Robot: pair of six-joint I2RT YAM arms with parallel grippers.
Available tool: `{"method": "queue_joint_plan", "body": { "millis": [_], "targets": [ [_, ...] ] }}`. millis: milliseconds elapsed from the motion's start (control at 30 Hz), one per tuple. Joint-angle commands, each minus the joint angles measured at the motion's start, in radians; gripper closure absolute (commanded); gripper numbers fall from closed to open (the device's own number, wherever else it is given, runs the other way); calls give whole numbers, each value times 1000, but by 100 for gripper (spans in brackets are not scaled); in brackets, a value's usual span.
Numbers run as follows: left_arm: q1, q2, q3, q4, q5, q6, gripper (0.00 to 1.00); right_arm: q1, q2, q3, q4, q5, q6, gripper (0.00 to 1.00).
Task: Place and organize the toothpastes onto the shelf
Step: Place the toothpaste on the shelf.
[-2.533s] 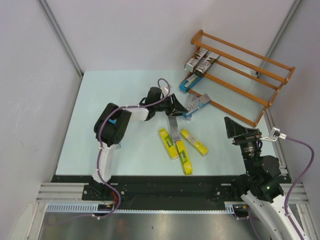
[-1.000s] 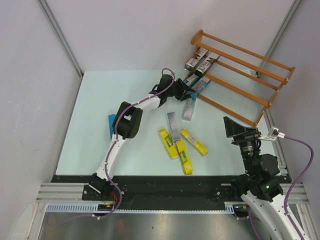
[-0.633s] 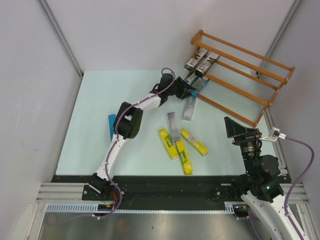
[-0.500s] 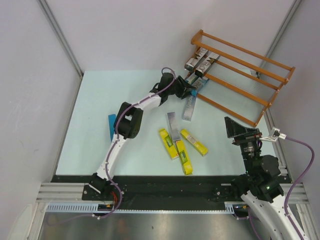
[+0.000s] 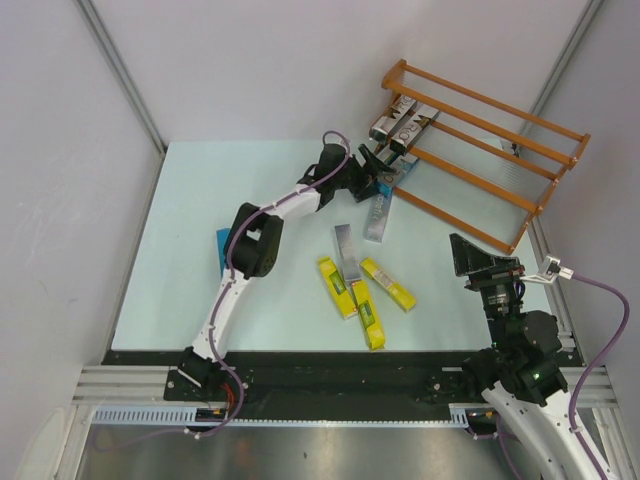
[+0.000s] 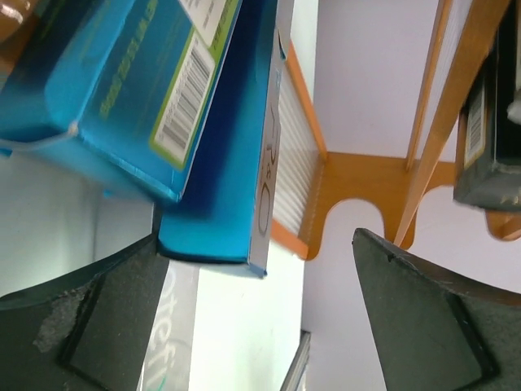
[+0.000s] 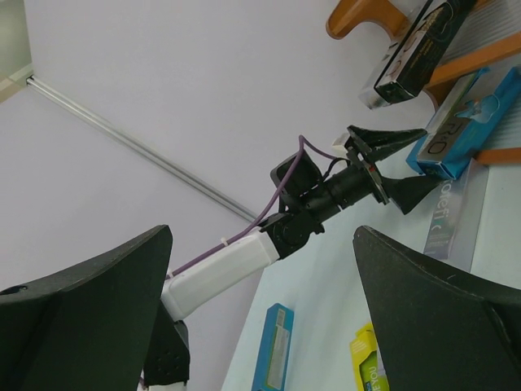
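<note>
The orange-brown shelf (image 5: pixel 500 135) stands at the far right. Two silver toothpastes (image 5: pixel 402 122) lie on its upper tier and two blue ones (image 5: pixel 398 172) on the lower tier's left end. My left gripper (image 5: pixel 374 166) is open just in front of these. In the left wrist view the blue carton's end (image 6: pixel 216 187) sits free between the spread fingers (image 6: pixel 98 326). Loose on the table are two silver cartons (image 5: pixel 378 214), three yellow ones (image 5: pixel 366 312) and a blue one (image 5: pixel 222 250). My right gripper (image 5: pixel 478 262) hangs open and empty at the near right.
The shelf's side frame (image 6: pixel 358 183) and a dark carton (image 6: pixel 487 155) show beyond my left fingers. White walls close in the table; a metal post (image 5: pixel 120 75) runs along the far left corner. My left arm (image 5: pixel 250 245) stretches across the table's middle.
My left gripper carried a blue carton from the table to the shelf's lower tier, then opened and let it go. The right arm has stayed still.
</note>
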Motion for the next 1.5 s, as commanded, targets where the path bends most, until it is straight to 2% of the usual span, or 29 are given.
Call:
{"method": "queue_joint_plan", "body": {
  "millis": [0, 133, 400, 567, 600, 733, 867, 1200, 1467],
  "targets": [
    [5, -126, -105, -8, 1, 80, 1, -5, -12, 45, 15, 14, -8, 0],
    [2, -152, -180, 18, 16, 97, 0, -5, -12, 43, -14, 14, -5, 0],
    [-11, -146, -196, 24, 24, 111, 2, -5, -14, 45, -17, 14, -2, 0],
    [-11, -138, -174, 30, 21, 99, 26, -5, -10, 45, -18, 16, -2, 0],
    [-11, -133, -165, 30, 18, 91, 34, -5, -6, 43, -18, 17, -2, 0],
    [-27, -110, -131, 76, 15, 35, 49, -5, 0, 43, -18, 19, -1, 0],
    [-45, -84, -70, 50, -7, 22, 51, -5, -3, 45, -20, 23, -5, 0],
    [-50, -25, -41, 123, -40, -104, 50, -5, -9, 45, -24, 30, -11, 0],
    [-50, -1, -12, 134, -30, -107, 50, -6, -15, 45, -24, 30, -14, 0]
  ]
}}
